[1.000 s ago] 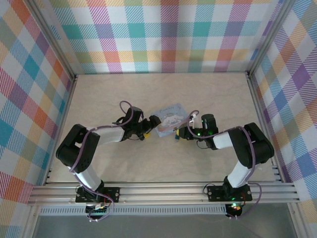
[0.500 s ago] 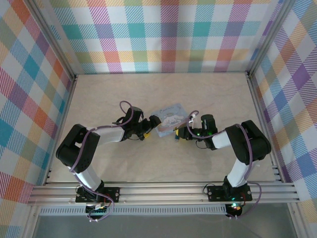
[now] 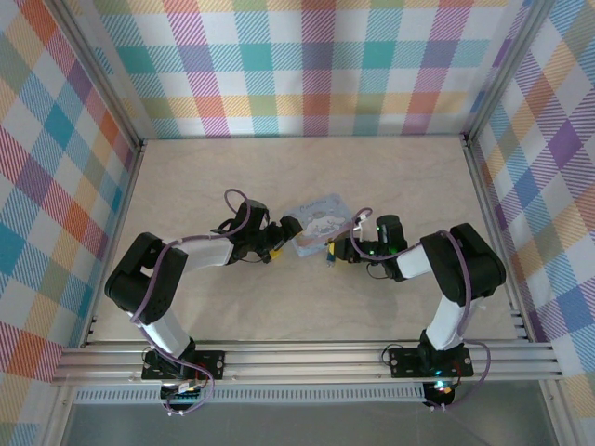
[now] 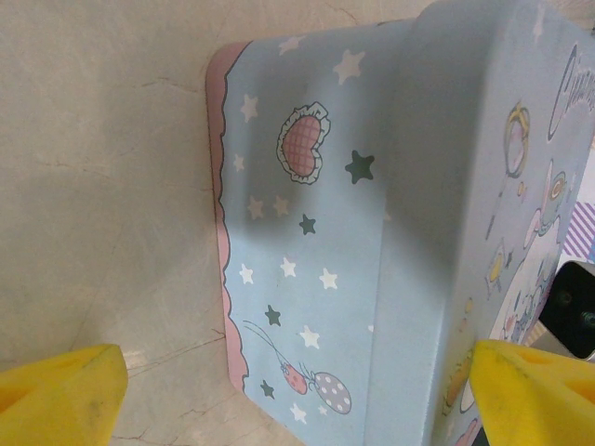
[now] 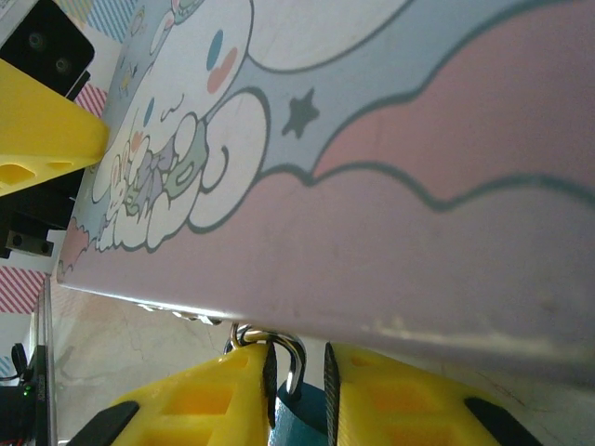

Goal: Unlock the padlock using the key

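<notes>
Right gripper [image 5: 299, 360]: jaws nearly together, closing around the padlock [image 5: 302, 413], not yet gripping it. Its silvery shackle [image 5: 290, 358] pokes up between the yellow fingers [image 5: 204, 400], right under the tin's [image 5: 372, 186] edge. In the top view the padlock sits at the tin's 5 o'clock corner, low over the table [image 3: 232, 167]. Right wrist is low, forearm stretched toward 9 o'clock, elbow folded back at 3 o'clock above its base.

Left gripper [image 4: 297, 376]: jaws wide apart, straddling the tin's end, gripping nothing. One finger is over bare table clear of the tin, the other beside its printed face. Left forearm runs toward 3 o'clock and meets the tin at its 8 o'clock corner, elbow bent out at 9 o'clock.
</notes>
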You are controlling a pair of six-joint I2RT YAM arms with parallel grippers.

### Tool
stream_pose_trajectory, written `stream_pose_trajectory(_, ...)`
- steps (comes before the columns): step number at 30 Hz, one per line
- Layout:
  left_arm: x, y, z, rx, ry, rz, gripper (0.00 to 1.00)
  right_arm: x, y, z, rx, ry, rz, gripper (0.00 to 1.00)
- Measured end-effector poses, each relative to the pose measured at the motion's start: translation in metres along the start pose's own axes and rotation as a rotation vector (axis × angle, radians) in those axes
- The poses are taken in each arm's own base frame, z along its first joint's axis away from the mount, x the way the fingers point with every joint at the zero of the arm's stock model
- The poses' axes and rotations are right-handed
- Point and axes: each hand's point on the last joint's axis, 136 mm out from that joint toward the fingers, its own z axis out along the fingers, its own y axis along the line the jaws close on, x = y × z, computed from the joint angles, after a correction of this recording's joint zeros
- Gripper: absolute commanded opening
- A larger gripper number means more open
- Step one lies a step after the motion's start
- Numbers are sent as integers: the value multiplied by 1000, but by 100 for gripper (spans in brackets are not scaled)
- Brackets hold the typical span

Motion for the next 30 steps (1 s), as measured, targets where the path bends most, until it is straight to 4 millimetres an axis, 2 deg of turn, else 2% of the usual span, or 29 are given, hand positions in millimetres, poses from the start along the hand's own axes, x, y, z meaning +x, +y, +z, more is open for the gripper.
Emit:
stream_pose_trajectory(18,0,0,0,0,0,0,94,1,-1,6,-30,-18,28,21)
stream_pose_trajectory(30,-1,0,0,-3,-6,0,94,1,2,6,-47,-31,45,1)
